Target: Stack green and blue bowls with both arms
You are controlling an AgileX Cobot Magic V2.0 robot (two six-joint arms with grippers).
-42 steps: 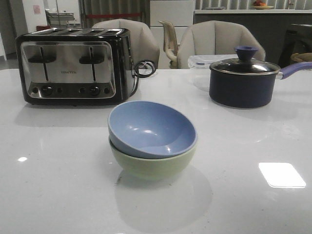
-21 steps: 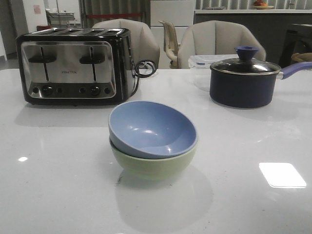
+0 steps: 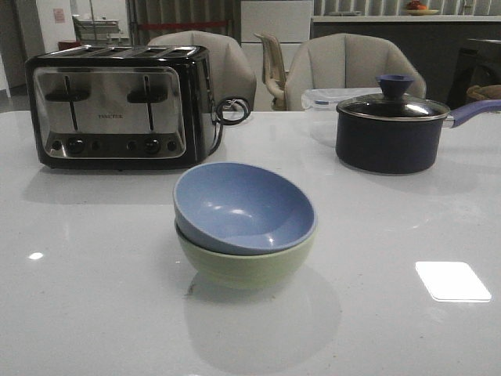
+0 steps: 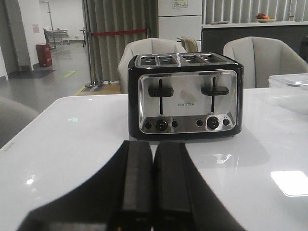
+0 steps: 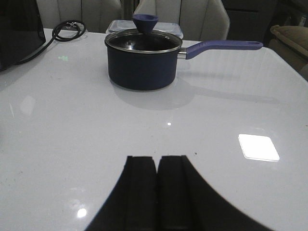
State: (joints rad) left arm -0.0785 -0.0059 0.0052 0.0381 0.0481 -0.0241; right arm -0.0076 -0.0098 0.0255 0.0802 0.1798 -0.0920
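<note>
Blue bowl nested, hiding green bowl's inside.

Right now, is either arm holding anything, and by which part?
Nothing is held. The left tool and right tool are both shut on nothing, and the blue bowl sits nested in the green bowl, untouched.

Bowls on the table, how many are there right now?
2. The blue bowl sits nested inside the green bowl, stacked mid-table in front of the toaster. Neither wrist view shows a bowl, and none seems hidden.
</note>
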